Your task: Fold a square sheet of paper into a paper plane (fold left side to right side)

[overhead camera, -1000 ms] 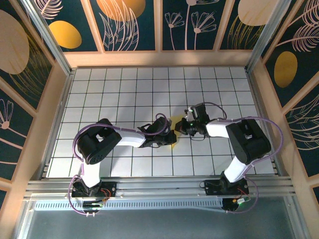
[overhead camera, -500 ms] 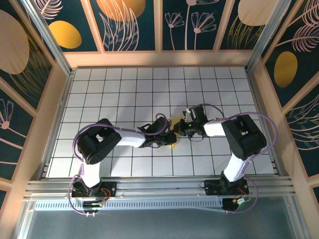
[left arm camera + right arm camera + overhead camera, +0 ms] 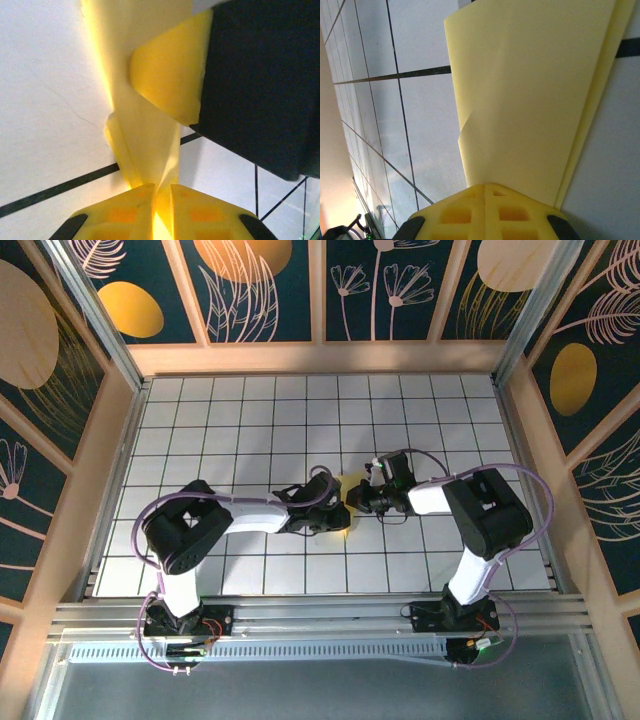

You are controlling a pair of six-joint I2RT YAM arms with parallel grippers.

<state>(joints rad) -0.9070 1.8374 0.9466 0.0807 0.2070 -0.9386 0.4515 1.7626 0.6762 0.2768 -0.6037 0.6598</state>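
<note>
Looking down from the top camera, we see the white gridded table (image 3: 200, 420) boxed in by wooden-framed wall panels (image 3: 265, 300) painted dark with pale plants and orange ovals. Our left arm (image 3: 250, 515) reaches from its base toward the table's middle. Our right arm (image 3: 485, 515) bends in from the other side, so the two wrists meet head to head near the centre of the grid.

Between them lies the sheet of paper (image 3: 350, 483). It is pale yellow, folded, mostly hidden under the wrists, and shows as small yellow patches on the centre tiles.

In the left wrist view, the paper (image 3: 150, 125) rises as a creased strip with the right gripper's yellow fingertip over it, its black finger (image 3: 260, 85) at upper right. The left gripper (image 3: 161, 192) has its yellow fingers (image 3: 125, 215) drawn almost together, the paper visible in the thin slit between them.

From the right wrist, the paper (image 3: 530, 100) fans out in layered folds above the tiles. The right gripper (image 3: 485, 189) is closed, its tips pressing on the paper.
</note>
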